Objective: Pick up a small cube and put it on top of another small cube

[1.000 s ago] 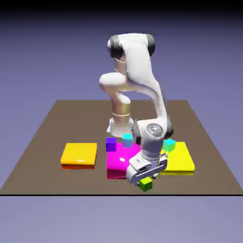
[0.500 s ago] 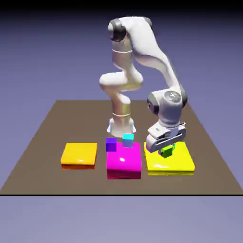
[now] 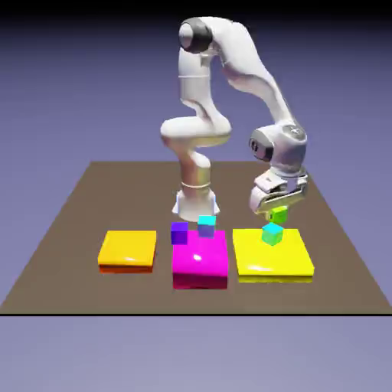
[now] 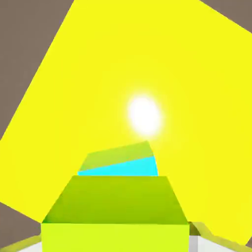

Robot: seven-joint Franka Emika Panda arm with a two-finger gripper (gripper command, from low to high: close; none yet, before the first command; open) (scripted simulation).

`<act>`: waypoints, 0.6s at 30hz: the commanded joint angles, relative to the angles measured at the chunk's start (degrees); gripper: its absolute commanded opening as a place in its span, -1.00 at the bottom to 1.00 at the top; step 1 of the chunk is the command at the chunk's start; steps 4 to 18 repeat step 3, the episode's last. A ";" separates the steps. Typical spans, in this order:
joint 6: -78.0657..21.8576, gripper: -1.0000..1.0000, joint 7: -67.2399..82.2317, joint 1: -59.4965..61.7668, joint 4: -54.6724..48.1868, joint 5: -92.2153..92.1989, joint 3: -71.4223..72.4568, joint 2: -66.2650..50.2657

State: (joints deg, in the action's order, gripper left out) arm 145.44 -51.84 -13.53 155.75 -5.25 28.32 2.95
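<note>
You're at the carry/align step: pick is done, stack isn't. Gripper (image 3: 279,212) has the green cube (image 3: 279,215) pinched between its fingers; the hand view shows the same cube (image 4: 115,238) filling the space between the tips. In the exterior view it's up off the surface, over on the exterior view's right.

Target is the teal cube (image 3: 272,234), sitting on the yellow pad (image 3: 253,268), toward the pad's far side. Green shows above teal and a touch to the exterior view's right, with a sliver of pad colour between them, so I read them as apart. Hand view has teal partly hidden behind the held cube, so you look close but not centred. Can't judge the exact offset or height from here.

Next: trim sideways until green is square over teal, match its turn, then lower straight down. Don't let go until the faces meet. Come down off-centre and you'd likely clip teal's edge and shove it, or leave green tipping off. After contact, open evenly and back straight up.

Purple cube (image 3: 179,233) is well left, no factor.
</note>
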 commanded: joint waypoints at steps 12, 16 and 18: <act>-2.49 1.00 0.75 0.10 -0.60 -0.96 0.09 2.04; -2.49 1.00 0.75 0.10 -0.60 -0.96 0.09 2.04; -2.49 1.00 0.75 0.10 -0.60 -0.96 0.09 2.04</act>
